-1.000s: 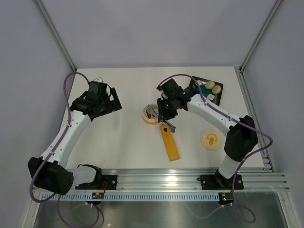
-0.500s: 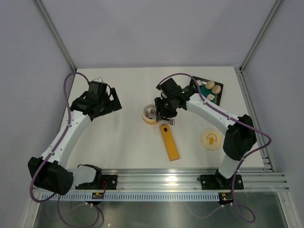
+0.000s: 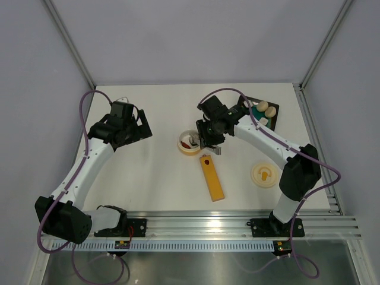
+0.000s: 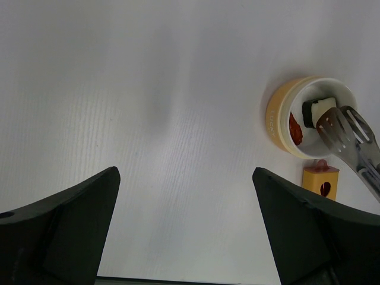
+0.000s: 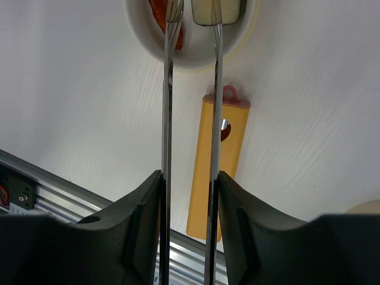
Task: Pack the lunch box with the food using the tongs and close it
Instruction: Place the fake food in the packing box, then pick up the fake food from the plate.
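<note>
Silver tongs, clenched in the right pincer, tips over the lunch box (left pincer gapes).

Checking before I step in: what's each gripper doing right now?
Left gripper: open, holding nothing.
Right gripper: closed on the tongs.

Light bright, even, from overhead; I see soft, short shadows on the white table. On the left gripper, fingers dark and blurred close-up. Slight glint on the tongs; otherwise sharp.
</note>
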